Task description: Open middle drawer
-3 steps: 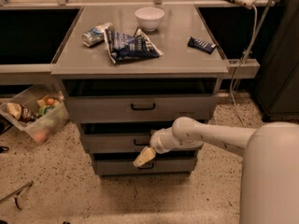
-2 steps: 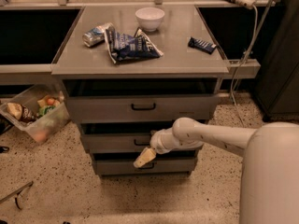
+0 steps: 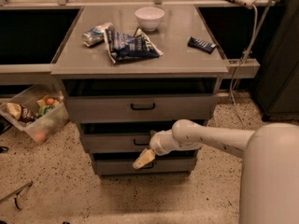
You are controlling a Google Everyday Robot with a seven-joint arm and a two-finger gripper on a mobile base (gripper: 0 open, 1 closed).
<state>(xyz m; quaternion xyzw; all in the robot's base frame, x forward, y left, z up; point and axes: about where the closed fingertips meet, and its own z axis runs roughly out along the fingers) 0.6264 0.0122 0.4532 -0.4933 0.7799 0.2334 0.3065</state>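
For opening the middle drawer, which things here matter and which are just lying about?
Part of the job:
middle drawer
black loop handle
gripper, just below that handle, in front of the lowest drawer

Lying about:
white bowl, chip bag, silver packet and dark snack bar, all on the cabinet top
plastic bin on the floor

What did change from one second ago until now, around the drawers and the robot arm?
Nothing visibly changed. The gripper is at the same spot, just below the black handle of the middle drawer, and the drawer sits as far out as before. The bowl, the chip bag and the other things on the cabinet top have not moved.
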